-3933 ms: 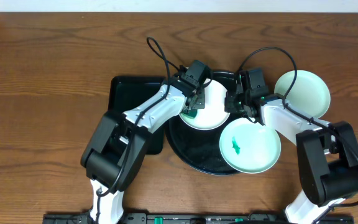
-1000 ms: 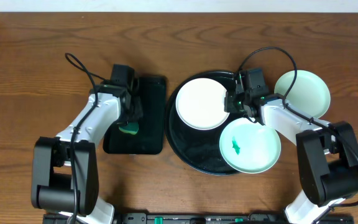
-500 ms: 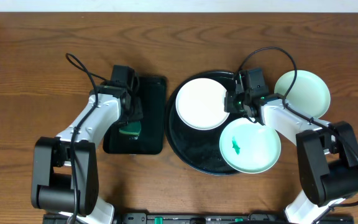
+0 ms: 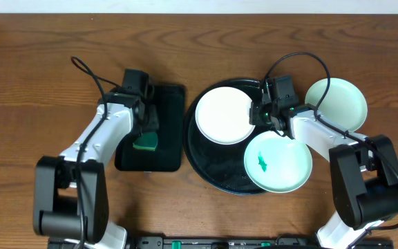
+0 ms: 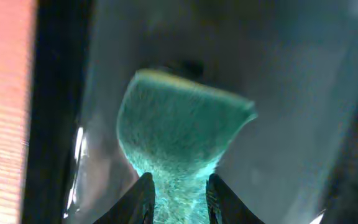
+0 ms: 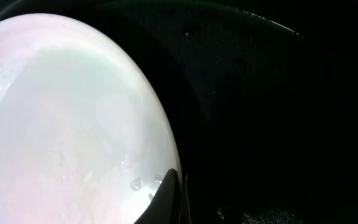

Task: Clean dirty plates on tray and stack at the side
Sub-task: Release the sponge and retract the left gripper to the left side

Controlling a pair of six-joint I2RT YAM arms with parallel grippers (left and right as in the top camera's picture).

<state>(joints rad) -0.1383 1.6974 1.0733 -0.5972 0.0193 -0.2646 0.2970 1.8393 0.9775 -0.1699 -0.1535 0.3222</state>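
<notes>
A clean white plate [image 4: 223, 114] lies in the upper left of the round black tray [image 4: 216, 162]. My right gripper [image 4: 260, 114] is shut on that plate's right rim, one finger above the rim [image 6: 169, 186] and one below. A mint plate [image 4: 277, 162] with a green smear sits at the tray's lower right. Off the tray, to the right, a third pale-mint plate [image 4: 337, 102] rests on the table. My left gripper [image 4: 146, 128] hangs over the rectangular black tray [image 4: 168, 104], its fingers [image 5: 143, 193] having let go of the green sponge [image 5: 182, 124], which rests on that tray.
The rectangular tray lies just left of the round tray, nearly touching it. Black cables loop above both wrists. Brown wooden table [image 4: 40, 69] surrounds everything, and a pale wall edge runs along the back.
My left arm has carried the sponge from the white plate to the rectangular tray. In the last second it has barely shifted. The right arm and the plates have stayed put.
</notes>
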